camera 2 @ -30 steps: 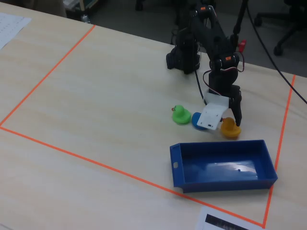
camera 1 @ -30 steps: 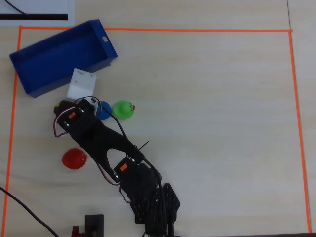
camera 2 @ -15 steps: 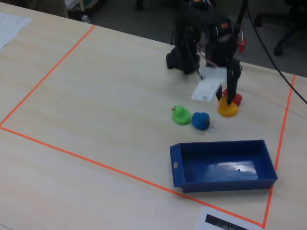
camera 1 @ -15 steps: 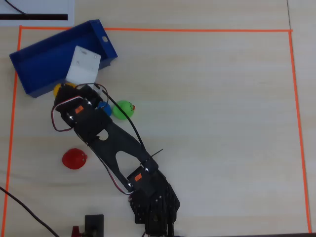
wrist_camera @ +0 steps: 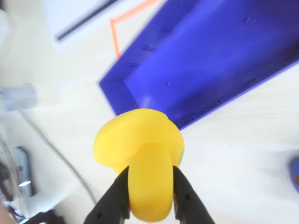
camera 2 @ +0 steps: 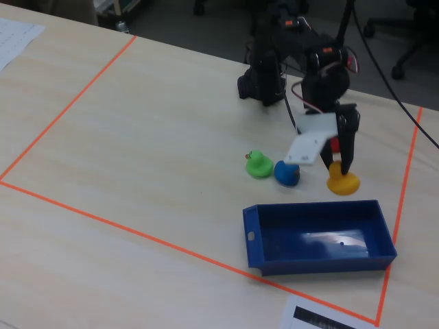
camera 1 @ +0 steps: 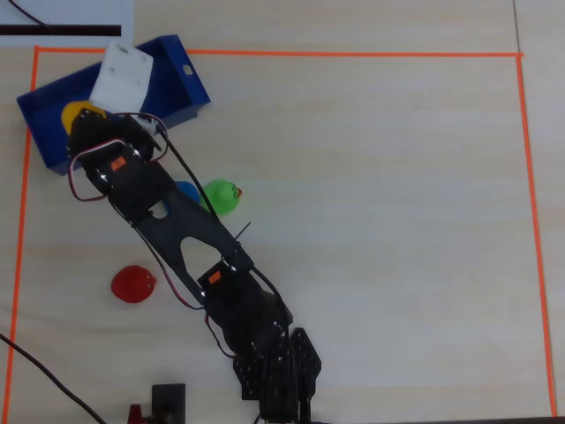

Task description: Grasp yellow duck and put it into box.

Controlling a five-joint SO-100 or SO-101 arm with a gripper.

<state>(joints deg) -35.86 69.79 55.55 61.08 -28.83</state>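
Note:
The yellow duck [wrist_camera: 140,154] is pinched between my gripper's [wrist_camera: 150,186] two black fingers in the wrist view. The blue box [wrist_camera: 210,60] lies just beyond it, its long wall close under the duck. In the overhead view the duck [camera 1: 78,113] shows at the gripper [camera 1: 88,122], over the box's [camera 1: 181,84] left part. In the fixed view the gripper [camera 2: 341,171] holds the duck [camera 2: 341,182] by the far long wall of the box [camera 2: 315,262]. The duck is held clear above the table.
A green duck [camera 1: 221,195] and a blue duck [camera 1: 186,190] sit beside my arm, also in the fixed view [camera 2: 258,165] [camera 2: 287,173]. A red duck [camera 1: 133,283] lies at the left. Orange tape [camera 1: 353,55] frames the work area. Cables run at the lower left.

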